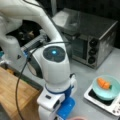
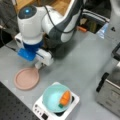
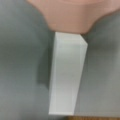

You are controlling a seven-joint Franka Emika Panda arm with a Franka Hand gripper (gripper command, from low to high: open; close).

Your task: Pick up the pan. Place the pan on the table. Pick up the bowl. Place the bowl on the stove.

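The pinkish-brown pan point(image 2: 26, 78) lies flat on the grey table point(image 2: 80, 62) at a front view's lower left. My gripper point(image 2: 39, 64) hangs low at the pan's rim, right where the handle sticks out. In the wrist view the white handle point(image 3: 67, 75) runs straight down from the pan point(image 3: 70, 17), resting on the table point(image 3: 20, 62); no fingers show there. The teal bowl point(image 2: 55, 97) point(image 1: 106, 87) sits on the stove point(image 2: 40, 110) point(image 1: 91, 96) with an orange carrot point(image 2: 65, 98) point(image 1: 103, 83) inside it, well apart from the gripper.
A steel toaster oven point(image 1: 92, 37) point(image 2: 112, 92) stands behind the stove. A light wooden box point(image 1: 15, 95) lies beside the arm's base. The arm's bulky white body point(image 2: 32, 22) hangs over the table above the pan.
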